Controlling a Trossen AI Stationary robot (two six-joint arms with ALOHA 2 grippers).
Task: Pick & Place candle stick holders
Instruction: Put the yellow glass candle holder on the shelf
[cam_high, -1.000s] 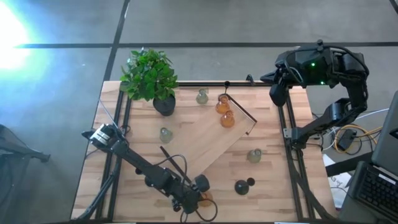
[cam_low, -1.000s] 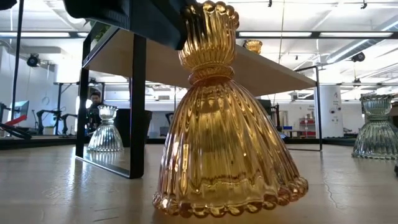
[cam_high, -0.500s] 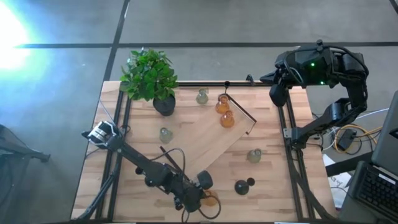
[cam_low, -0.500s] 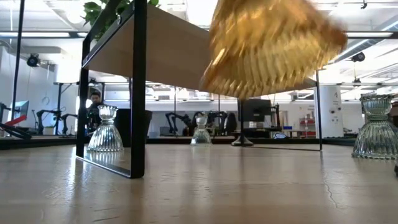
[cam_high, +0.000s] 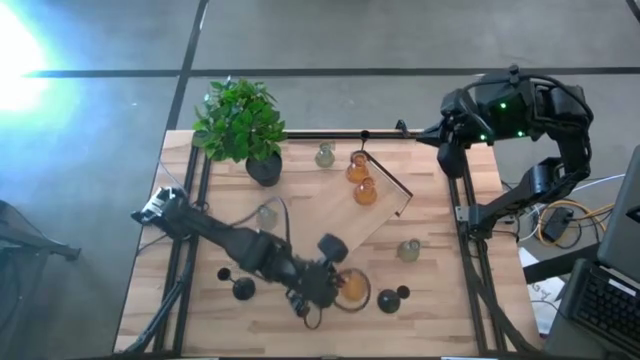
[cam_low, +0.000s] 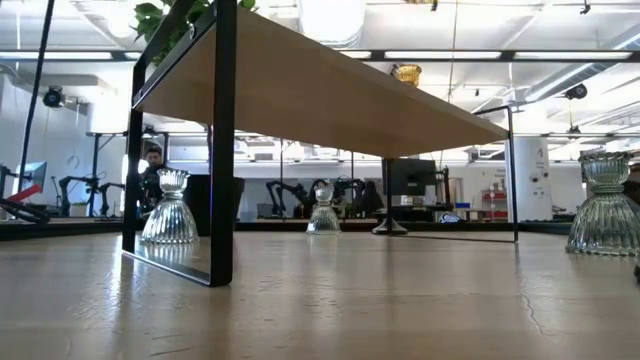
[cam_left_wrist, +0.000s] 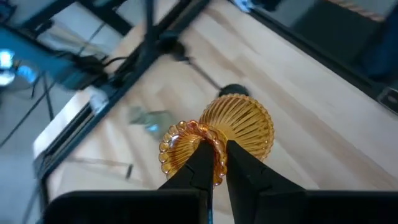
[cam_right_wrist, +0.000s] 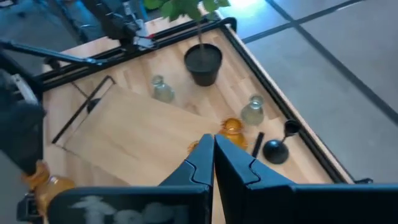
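Observation:
My left gripper (cam_high: 322, 287) is shut on an amber glass holder (cam_high: 351, 289), held up over the table's near middle, above what the low view covers. Two amber holders (cam_high: 358, 168) (cam_high: 365, 192) stand on the raised wooden shelf (cam_high: 320, 225). Pale green-grey holders stand on their bases at the far middle (cam_high: 325, 155), left (cam_high: 265, 215) and right (cam_high: 408, 250). Black holders stand at the near left (cam_high: 243, 290) and near right (cam_high: 388, 300). My right gripper (cam_high: 445, 150) is shut and empty above the far right corner. My left gripper pinches the amber holder's scalloped cup rim (cam_left_wrist: 213, 144) between its two fingers. The ribbed bell-shaped base (cam_left_wrist: 245, 124) points away from the fingers. The holder is lifted clear of the table.
A potted plant (cam_high: 240, 120) in a black pot (cam_high: 265, 168) stands at the far left. The shelf's black frame legs (cam_low: 222, 150) stand on the table. A laptop and cables lie beyond the right edge. In the low view a person (cam_low: 153, 160) shows far behind.
My left gripper has risen from the near edge and gone toward the far and right edges with the amber holder. The holder has left the table, tipped over as it rose, and gone out of the low view. The arm's move has uncovered the black holder at the near left.

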